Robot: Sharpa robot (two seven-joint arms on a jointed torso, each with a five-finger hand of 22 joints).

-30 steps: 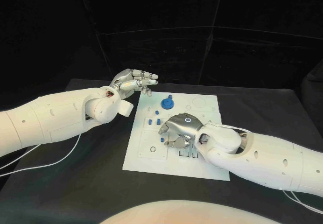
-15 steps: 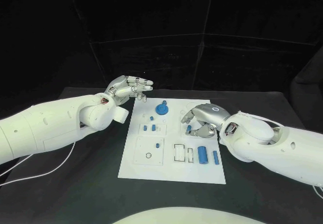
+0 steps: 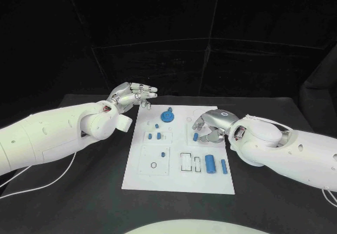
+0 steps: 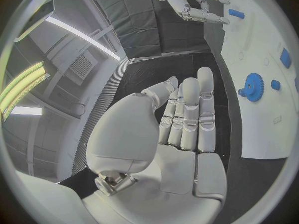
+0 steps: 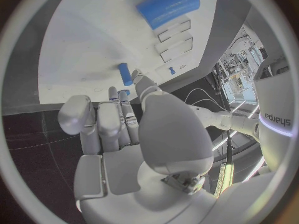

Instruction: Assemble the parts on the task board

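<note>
the task board (image 3: 151, 178), a white plate, lies in the middle of the black table (image 3: 281, 204), and we find the blue parts spread over it. a round blue gear-like part (image 3: 167, 116) stands near the board's far edge; in the left wrist view we see it again (image 4: 253, 87) beside a small blue piece. several small blue pieces (image 3: 159, 135) sit on the board's left half, and one small blue piece (image 3: 163, 154) rests in a square recess nearer the robot. a thick blue cylinder (image 3: 211, 161) and a thin blue rod (image 3: 225, 166) lie side by side toward the board's near right part, just right of two rectangular outlines.

our left hand (image 3: 133, 94) hovers off the board's far left corner, fingers straight and close together, grasping nothing (the left wrist view confirms a bare palm (image 4: 181, 129)). our right hand (image 3: 208, 127) sits over the board's right half, fingers curled downward; a small blue piece (image 3: 196, 137) shows at its fingertips, but we cannot tell whether it is grasped.
</note>
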